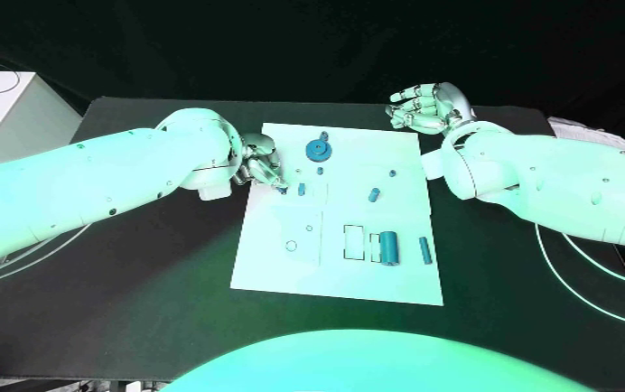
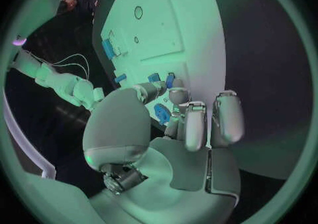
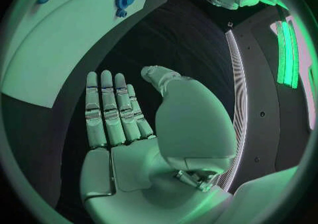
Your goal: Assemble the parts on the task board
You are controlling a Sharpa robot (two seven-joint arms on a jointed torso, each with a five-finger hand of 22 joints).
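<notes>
Parts lie scattered on the task board (image 1: 280, 256) mid-frame. Left hand (image 1: 258, 164), fingers curled, reaches at a small blue piece (image 1: 301, 190) on the board's upper left; whether it grips I cannot tell. Right hand (image 1: 427, 107), upper right, hangs open and empty. Likely a pickup; next the left fingers open.

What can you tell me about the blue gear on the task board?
The blue gear is a round toothed wheel with a dark centre hole, plastic-looking, lying flat near the far edge of the white task board. A small blue piece sits right beside it. Nothing grips it: the left hand works nearby, not touching it.
</notes>
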